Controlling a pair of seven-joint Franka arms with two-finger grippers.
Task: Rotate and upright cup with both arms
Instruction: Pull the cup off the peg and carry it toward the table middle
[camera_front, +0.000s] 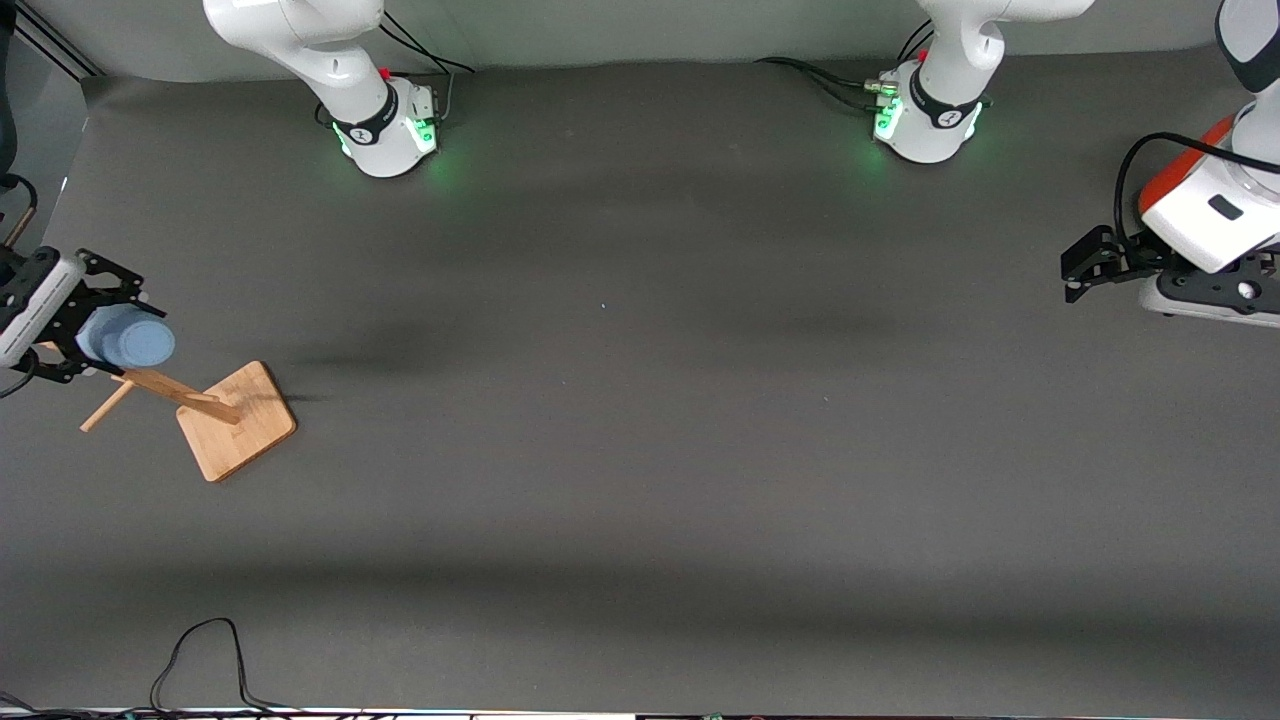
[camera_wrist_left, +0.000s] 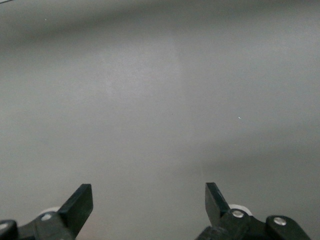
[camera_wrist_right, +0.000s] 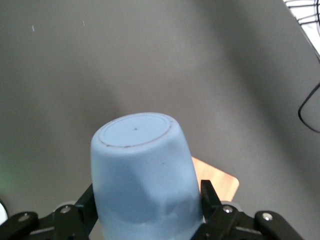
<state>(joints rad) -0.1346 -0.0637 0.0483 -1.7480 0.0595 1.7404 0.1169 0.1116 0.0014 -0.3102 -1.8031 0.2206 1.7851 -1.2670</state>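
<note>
Right wrist view: right gripper (camera_wrist_right: 150, 210) grips unmarked cup (camera_wrist_right: 142, 170).

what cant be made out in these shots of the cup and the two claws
- Small pale-blue matte cup: its open mouth is hidden in both the right wrist and front views, turned toward the right claw gripping it.
- Wooden peg stand: mostly hidden by the cup in the right wrist view.
- Left claw: open, but its body is cut off by the left wrist view's edge.
</note>
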